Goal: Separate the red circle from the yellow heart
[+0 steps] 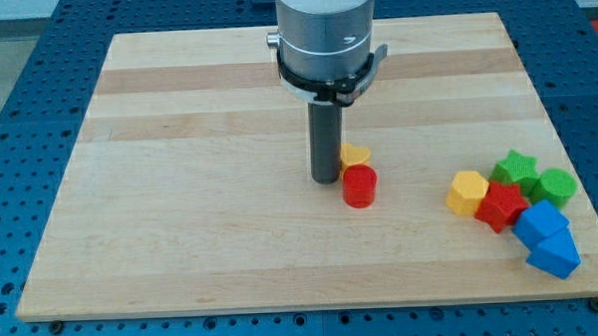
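Observation:
The red circle (359,186) stands near the middle of the wooden board (180,192). The yellow heart (354,153) lies just above it, touching it, and is partly hidden by the rod. My tip (326,179) rests on the board right beside both blocks, on their left, close to or touching the red circle's upper left side.
A cluster of blocks lies at the view's right: a yellow hexagon-like block (468,192), a red star (502,205), a green star (514,167), a green round block (556,186), and two blue blocks (540,222) (553,253) near the board's bottom right edge.

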Controlling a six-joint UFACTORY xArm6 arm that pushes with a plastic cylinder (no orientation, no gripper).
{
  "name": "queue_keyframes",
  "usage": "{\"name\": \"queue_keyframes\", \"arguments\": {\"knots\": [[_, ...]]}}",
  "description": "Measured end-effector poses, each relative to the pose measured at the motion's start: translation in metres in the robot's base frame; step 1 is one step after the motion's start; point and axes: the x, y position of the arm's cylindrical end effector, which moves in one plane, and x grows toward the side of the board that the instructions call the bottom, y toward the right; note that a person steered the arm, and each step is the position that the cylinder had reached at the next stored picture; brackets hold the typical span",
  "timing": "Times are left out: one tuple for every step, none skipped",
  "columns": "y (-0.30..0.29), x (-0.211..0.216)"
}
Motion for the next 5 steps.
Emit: {"name": "queue_keyframes", "arguments": {"knots": [[0.007, 0.003], [0.020, 0.005], [0.036, 0.005], [0.046, 0.010], [0.049, 0.019]]}}
